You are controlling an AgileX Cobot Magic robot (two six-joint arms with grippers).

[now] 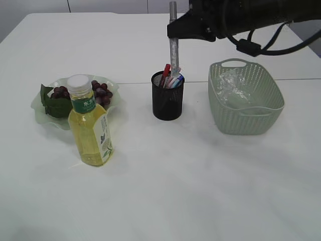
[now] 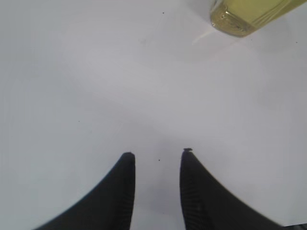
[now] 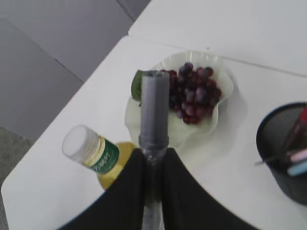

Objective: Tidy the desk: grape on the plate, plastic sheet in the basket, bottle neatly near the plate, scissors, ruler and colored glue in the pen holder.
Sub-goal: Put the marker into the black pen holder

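A: What could be going wrong here?

B: The right pincer (image 1: 173, 39) is pinching a grey stick (image 1: 174, 52), probably the glue, upright, with its lower end still outside the holder (image 1: 168, 96), which stands off to the side. The holder is already looking crowded, so the stick could catch on the pens (image 1: 172, 78) inside, or tip the holder if pushed down off-centre.

A: And the other pincer?

B: The left pincer (image 2: 157, 155) is hanging spread and empty over bare table (image 2: 96, 86), with the bottle (image 2: 244, 14) ahead of it to the right.

A: Counts?

B: One bottle, one plate (image 1: 40, 108) with one grape bunch (image 1: 98, 93), both well to the left of the right pincer. One basket (image 1: 246, 108) below and right of it, holding one plastic sheet (image 1: 231, 85). One holder; the items inside I am not managing to count.
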